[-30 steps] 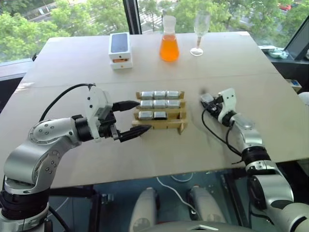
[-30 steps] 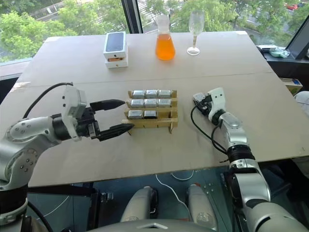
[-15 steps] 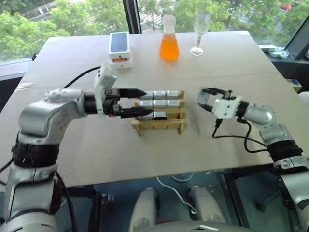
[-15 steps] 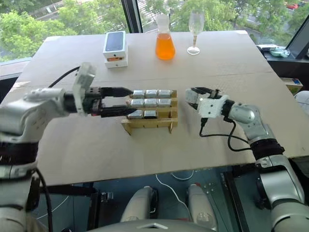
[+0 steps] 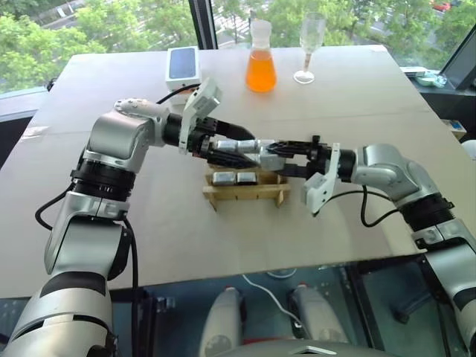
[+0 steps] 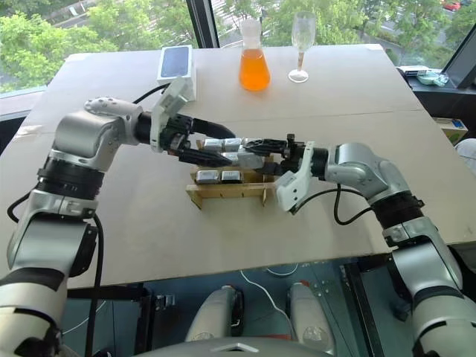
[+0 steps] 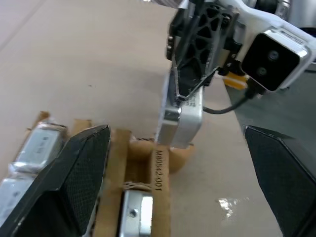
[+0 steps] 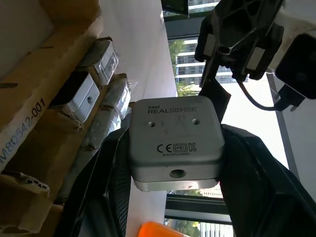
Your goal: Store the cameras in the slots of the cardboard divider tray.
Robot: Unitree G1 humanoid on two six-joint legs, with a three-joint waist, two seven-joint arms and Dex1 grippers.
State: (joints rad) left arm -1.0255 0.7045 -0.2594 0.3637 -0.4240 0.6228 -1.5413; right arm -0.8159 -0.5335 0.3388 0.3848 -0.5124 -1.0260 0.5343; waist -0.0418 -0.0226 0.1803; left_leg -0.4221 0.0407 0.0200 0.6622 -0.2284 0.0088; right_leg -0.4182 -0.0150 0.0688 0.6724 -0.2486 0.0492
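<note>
Over the cardboard divider tray (image 5: 245, 192) mid-table | right gripper (image 8: 173, 148) clamps a silver RealSense camera (image 8: 174, 143) by its sides, held above the tray, printed back toward its wrist, long axis across the fingers | left gripper (image 7: 177, 173) fingers spread wide, facing it | other cameras (image 5: 234, 178) lie slotted
</note>
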